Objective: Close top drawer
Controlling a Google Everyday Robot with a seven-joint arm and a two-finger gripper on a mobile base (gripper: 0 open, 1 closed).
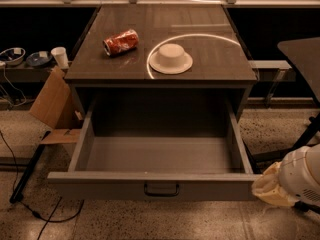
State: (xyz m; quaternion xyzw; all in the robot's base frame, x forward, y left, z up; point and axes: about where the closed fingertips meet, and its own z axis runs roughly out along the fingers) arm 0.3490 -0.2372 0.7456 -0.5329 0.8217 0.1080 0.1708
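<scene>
The top drawer [160, 156] stands extended from the cabinet, its flat front and dark handle [161, 189] at the lower centre of the frame. The end effector [271, 189] is at the lower right, just beside the right end of the drawer front; whether it is released or clenched cannot be determined. On the counter [215, 59] above, a red can [120, 42] lies on its side near an inverted white bowl [171, 58].

Speckled terrazzo floor [150, 224], cardboard [50, 101] (leaning, left), dim warm light
</scene>
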